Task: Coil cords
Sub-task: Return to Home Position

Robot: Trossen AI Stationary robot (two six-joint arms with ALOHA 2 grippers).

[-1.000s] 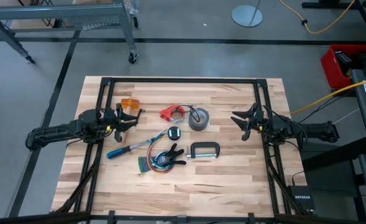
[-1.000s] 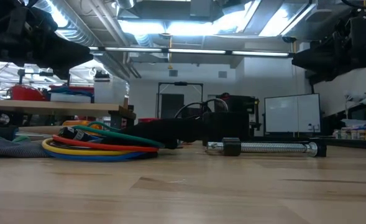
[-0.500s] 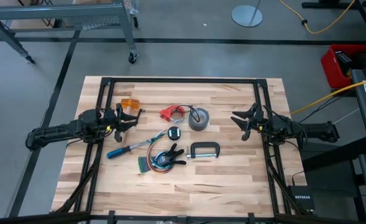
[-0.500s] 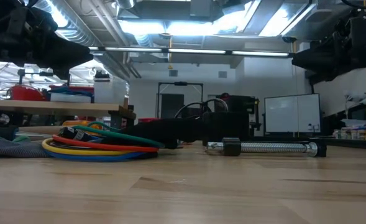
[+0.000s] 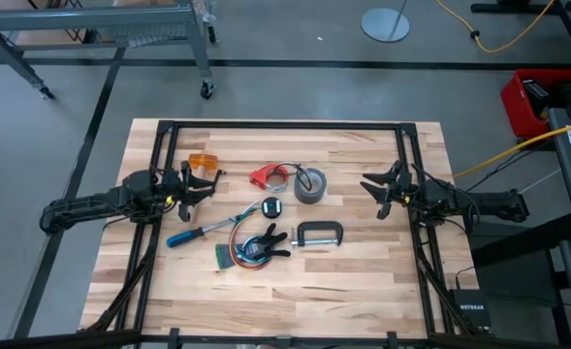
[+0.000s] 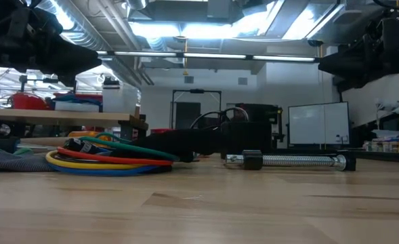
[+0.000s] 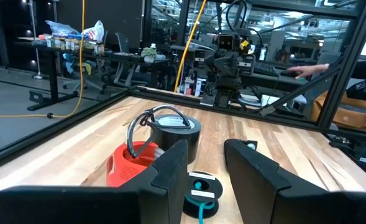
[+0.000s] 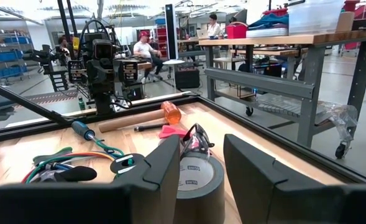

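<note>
Both arms are drawn back to the sides of the tabletop [image 5: 363,281]. The left pincer [image 5: 210,184] is at 9 o'clock and the right pincer [image 5: 372,195] at 3 o'clock. Each is raised off the wood with its fingers apart and holding nothing.

The cords lie between them. The small spool [image 5: 270,207] wound with blue wire rests flat, just to 11 o'clock of the tabletop's middle. The multicoloured bundle [image 5: 238,254] lies looped at 7 o'clock of the middle. A black spring clamp [image 5: 269,239] touches its 3 o'clock side and a blue-handled screwdriver [image 5: 192,235] lies near its 10 o'clock. The thin dark cord [image 5: 287,171], joined to the red piece [image 5: 262,175], sits at 12 o'clock of the spool and arches up against the grey tape roll [image 5: 310,185].

With the pincers clear of everything, the arms themselves look to be at little risk. The likelier trouble lies with the cords. Whether the blue wire's end is tucked in cannot be told, and a free end could spring loose and undo the winding. The dark cord's upright arch could catch a pincer coming in low, dragging the red piece or shoving the roll. The bundle is crowded by the clamp, so a pull on one may bring the other along.
</note>
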